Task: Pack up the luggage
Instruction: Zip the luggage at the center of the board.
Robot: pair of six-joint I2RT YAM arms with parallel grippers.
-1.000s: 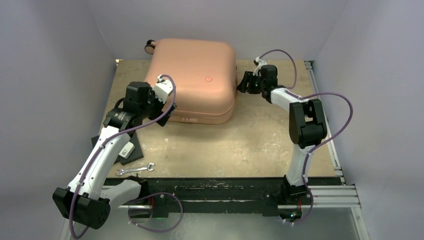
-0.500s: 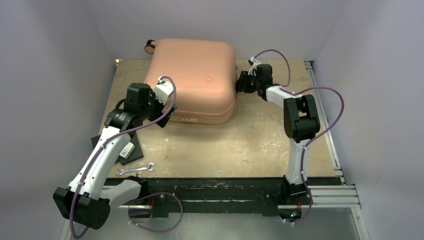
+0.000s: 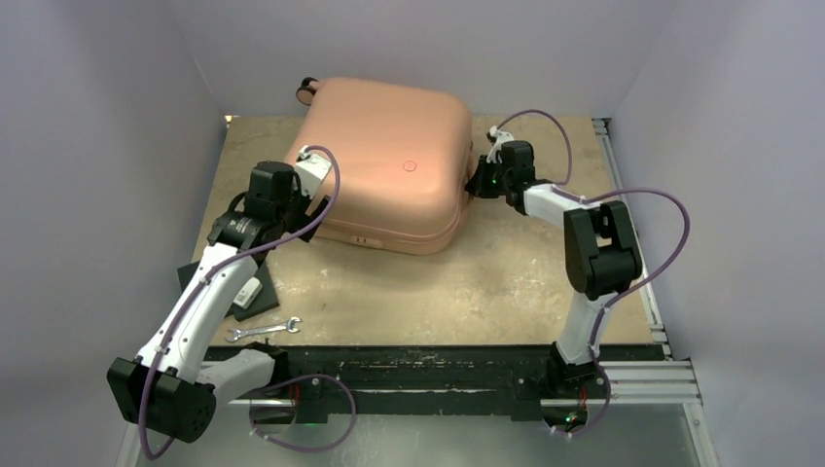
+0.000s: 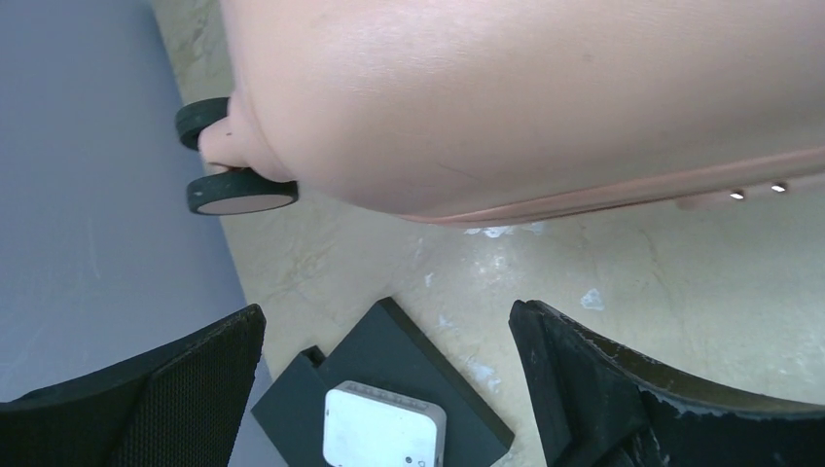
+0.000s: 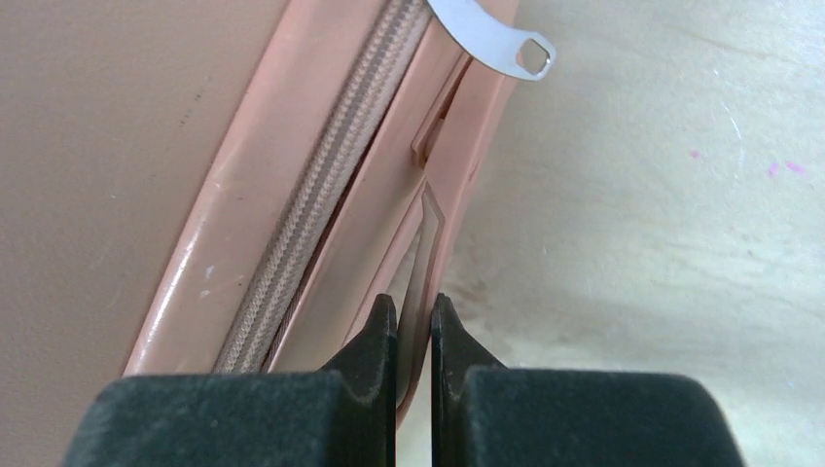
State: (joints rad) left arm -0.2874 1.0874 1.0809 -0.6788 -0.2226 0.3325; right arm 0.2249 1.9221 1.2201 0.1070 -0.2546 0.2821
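My right gripper (image 5: 413,321): pinched on the pink carry handle by the luggage (image 3: 389,165) seam. Luggage likely stiff, slick, heavy; the handle suits gripping.

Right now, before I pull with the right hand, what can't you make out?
- Inside the luggage: every view, the closed shell hides it.
- Gripped part of the carry handle: right wrist view, buried between pads of the right hand.
- The silver pull: right wrist view, cut by top edge.
- The white box: left wrist view, cut by bottom edge.

Both arms (image 3: 192,311) show white links, black joints, looping purple cables (image 3: 686,232) and black claw fingers (image 4: 603,389).
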